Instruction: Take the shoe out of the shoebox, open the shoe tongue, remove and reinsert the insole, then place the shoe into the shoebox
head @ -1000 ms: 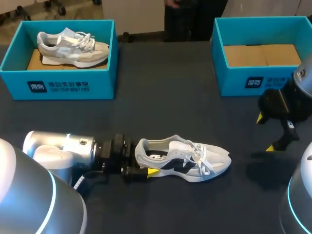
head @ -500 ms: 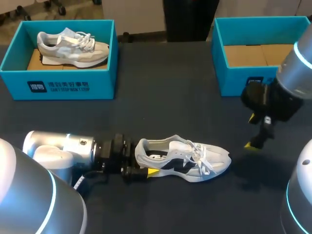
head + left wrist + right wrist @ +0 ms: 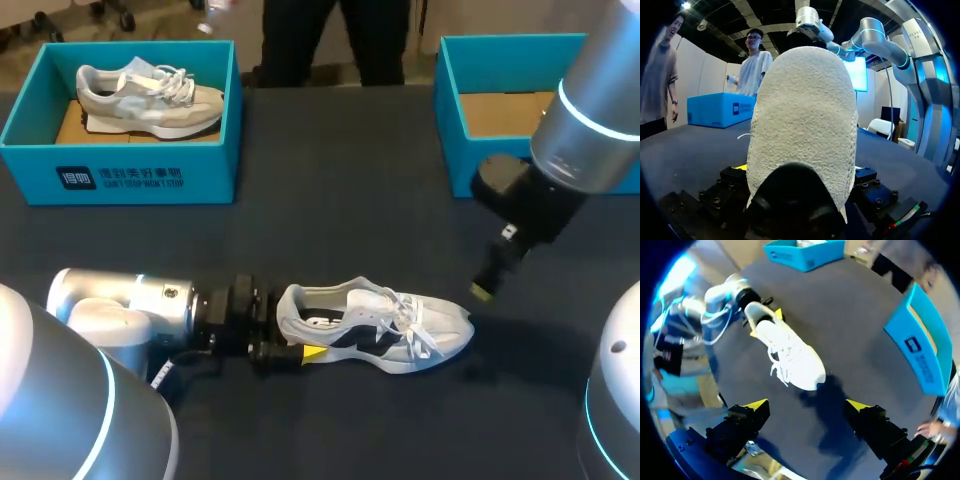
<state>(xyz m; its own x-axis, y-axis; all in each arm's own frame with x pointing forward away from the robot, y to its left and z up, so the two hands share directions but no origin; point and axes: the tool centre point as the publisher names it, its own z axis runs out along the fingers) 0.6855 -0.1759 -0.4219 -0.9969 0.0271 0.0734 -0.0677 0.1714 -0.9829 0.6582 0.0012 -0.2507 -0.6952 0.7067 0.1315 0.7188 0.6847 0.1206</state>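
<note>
step one looks done: white lace-up sneaker (image 3: 375, 330) lies outside the empty teal cardboard shoebox (image 3: 465, 165), heel clamped in my left gripper (image 3: 295, 352), toe ahead of my spread, empty right gripper (image 3: 807, 405); tongue, insole and reboxing remain.

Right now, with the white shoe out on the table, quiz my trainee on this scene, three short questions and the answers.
1. True or false: the white shoe lies inside a shoebox.
2. Fill in: the open right gripper hovers nearest the shoe's ____ end.
3. What grips the heel? A, the left gripper; B, a person's hand; C, nothing.
Key: 1 false; 2 toe; 3 A.
</note>
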